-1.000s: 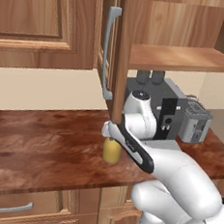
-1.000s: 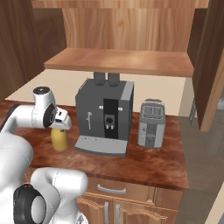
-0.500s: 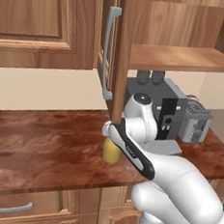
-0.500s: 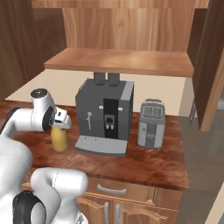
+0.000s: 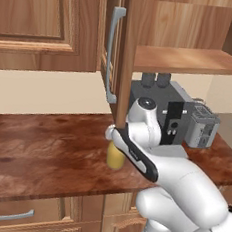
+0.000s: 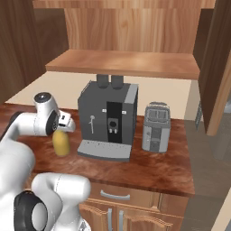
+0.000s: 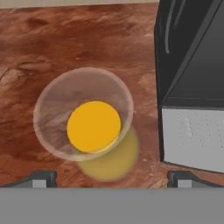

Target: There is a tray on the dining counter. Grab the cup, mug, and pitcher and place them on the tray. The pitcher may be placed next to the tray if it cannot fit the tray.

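We hover the tool (image 7: 112, 177), jaws wide and empty, over the pitcher (image 7: 94, 127); it stands on the worktop (image 7: 65, 43) right below, beside the coffee machine (image 7: 192, 78). We'd centre on the neck, descend straight, then close.

The arm (image 5: 181, 189) is glossy white, built of fat rounded segments with dark grey joint caps; one round cap (image 6: 43, 97) tops the wrist. A black band (image 5: 137, 155) runs along the forearm. The gripper (image 7: 111, 177) ends in two small dark finger tips (image 7: 41, 178).
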Controlling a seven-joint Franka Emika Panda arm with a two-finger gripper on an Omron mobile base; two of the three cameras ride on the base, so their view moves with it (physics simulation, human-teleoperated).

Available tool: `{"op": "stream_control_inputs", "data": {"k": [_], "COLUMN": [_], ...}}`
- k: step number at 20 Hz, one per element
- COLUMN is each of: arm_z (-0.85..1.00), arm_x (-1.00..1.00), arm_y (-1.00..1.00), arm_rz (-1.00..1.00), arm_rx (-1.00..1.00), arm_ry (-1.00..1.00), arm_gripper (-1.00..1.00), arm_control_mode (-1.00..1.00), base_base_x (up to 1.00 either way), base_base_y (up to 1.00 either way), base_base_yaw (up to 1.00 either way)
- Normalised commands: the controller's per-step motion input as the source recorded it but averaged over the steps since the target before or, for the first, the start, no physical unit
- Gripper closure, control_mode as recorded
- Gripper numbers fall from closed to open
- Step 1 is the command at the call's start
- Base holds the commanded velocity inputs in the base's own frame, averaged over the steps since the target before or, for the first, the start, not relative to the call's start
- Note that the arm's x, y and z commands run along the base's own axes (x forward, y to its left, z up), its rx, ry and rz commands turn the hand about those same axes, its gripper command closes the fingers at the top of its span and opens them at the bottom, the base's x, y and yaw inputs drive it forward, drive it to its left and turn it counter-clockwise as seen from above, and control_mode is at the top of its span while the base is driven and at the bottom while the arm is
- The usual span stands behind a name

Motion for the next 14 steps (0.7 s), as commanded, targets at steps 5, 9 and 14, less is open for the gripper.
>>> {"op": "stream_control_inputs", "data": {"k": [5,9,14], "arm_z": [0.01,0.00,0.00], "arm_x": [0.19,0.12,0.22], "arm_y": [0.13,0.21,0.04], "arm_rz": [0.02,0.05,0.05], "arm_rx": [0.00,0.00,0.00], "arm_ry": [0.00,0.00,-0.01], "arm_gripper": [-1.00,-1.00,-1.00], "arm_control_mode": [-1.00,-1.00,-1.00], "base_base_x": [0.00,0.00,0.00], "base_base_y": [0.00,0.00,0.00], "base_base_yaw": [0.00,0.00,0.00]}}
